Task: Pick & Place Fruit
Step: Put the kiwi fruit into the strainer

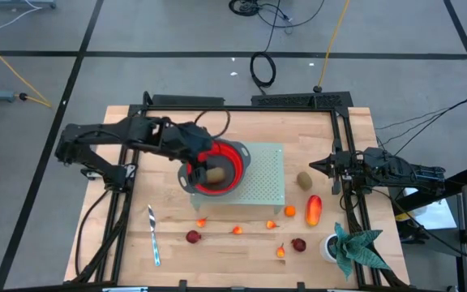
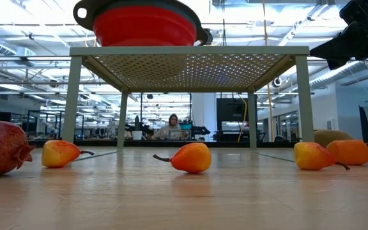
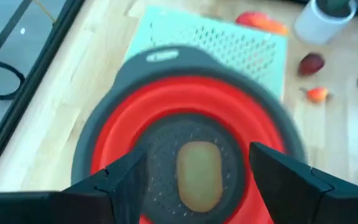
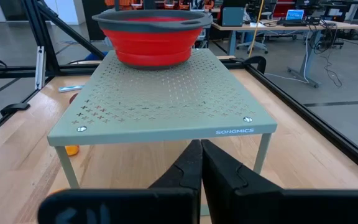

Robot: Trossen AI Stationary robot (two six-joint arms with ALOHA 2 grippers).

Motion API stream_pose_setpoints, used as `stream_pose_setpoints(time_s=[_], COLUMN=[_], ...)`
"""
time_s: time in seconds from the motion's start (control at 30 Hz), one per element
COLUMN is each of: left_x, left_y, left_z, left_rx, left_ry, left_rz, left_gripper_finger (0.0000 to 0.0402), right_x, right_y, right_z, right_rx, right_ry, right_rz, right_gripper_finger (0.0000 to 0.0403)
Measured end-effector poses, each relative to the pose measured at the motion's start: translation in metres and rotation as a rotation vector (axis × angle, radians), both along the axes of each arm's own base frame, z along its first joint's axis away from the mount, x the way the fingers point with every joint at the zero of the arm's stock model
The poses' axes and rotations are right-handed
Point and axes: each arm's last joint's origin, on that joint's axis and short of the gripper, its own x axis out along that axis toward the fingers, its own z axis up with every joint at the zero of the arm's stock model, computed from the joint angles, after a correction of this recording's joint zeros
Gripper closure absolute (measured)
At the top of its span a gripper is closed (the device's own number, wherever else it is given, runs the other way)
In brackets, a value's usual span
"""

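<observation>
We are holding our left gripper over the red bowl, which is sitting on the pale green rack in the middle of the table. The fingers are standing wide apart with nothing between them, and one kiwi is lying on the grey floor of the bowl right beneath them. Our right gripper is waiting at the right side of the table, pinched shut and empty, facing the rack.

The rest of the fruit is lying on the wood: a second kiwi and the long red-orange piece just right of the rack, two dark red round ones and several tiny orange ones in front of it.

The risks we are seeing from here: lifting away, an open finger could be catching the bowl's rim and dragging the light bowl toward the rack's edge, since it sits near the rack's left side. Reaching for the small round pieces, we could be nudging them so they roll off toward the knife or the potted plant.
</observation>
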Motion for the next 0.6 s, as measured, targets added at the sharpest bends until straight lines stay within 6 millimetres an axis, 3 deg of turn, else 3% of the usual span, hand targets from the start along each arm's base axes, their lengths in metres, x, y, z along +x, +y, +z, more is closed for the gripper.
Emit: stream_pose_setpoints(time_s=[0.27,0.6], left_x=[-0.009,-0.011], left_y=[-0.007,-0.012], left_z=[0.012,0.016], left_rx=[0.019,-0.011], left_ry=[-0.051,-0.083], left_rz=[0.01,0.022], left_gripper_finger=[0.0147,0.0271], right_x=[0.0,0.001], right_y=[0.0,0.0], right_z=[0.002,0.014], right_rx=[0.109,0.202], right_ry=[-0.031,-0.168], right_rz=[-0.017,-0.019], right_gripper_finger=[0.0403,0.0403])
